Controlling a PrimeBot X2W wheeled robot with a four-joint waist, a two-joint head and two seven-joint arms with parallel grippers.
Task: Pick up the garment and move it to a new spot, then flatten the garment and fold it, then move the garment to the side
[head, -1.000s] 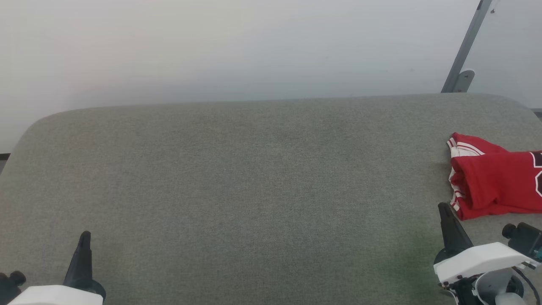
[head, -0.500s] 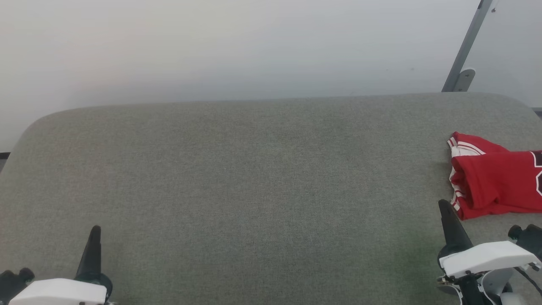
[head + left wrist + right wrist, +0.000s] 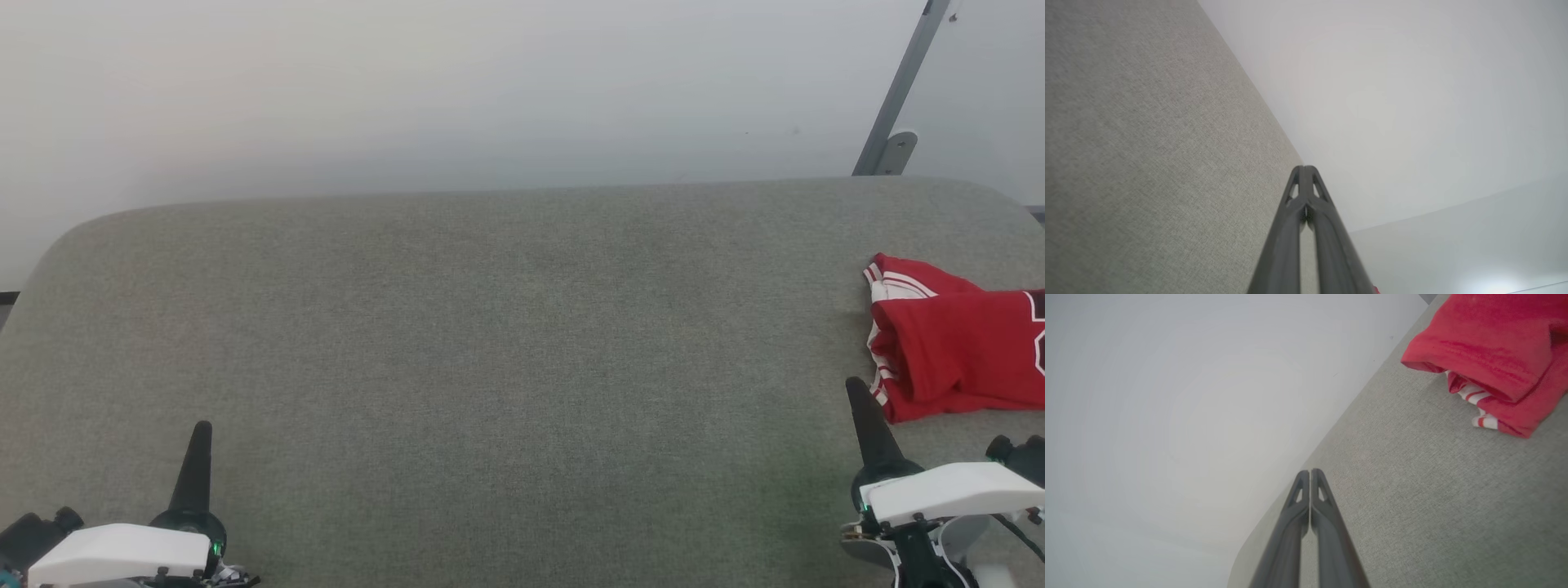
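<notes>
Red soft-fabric T-shirt (image 3: 955, 343), striped trim, bunched at grey fabric table (image 3: 490, 327) right edge. Clenched, empty: left pincer (image 3: 202, 428), right pincer (image 3: 853, 384). Likely pickup: open right pincer, pinch every layer.

Head looks down; 2 wrist views skim same grey surface (image 3: 490, 327).

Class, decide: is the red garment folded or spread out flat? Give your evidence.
Folded, roughly: the garment lies as a compact bundle, red layers doubled over with striped trim peeking between them.
</notes>
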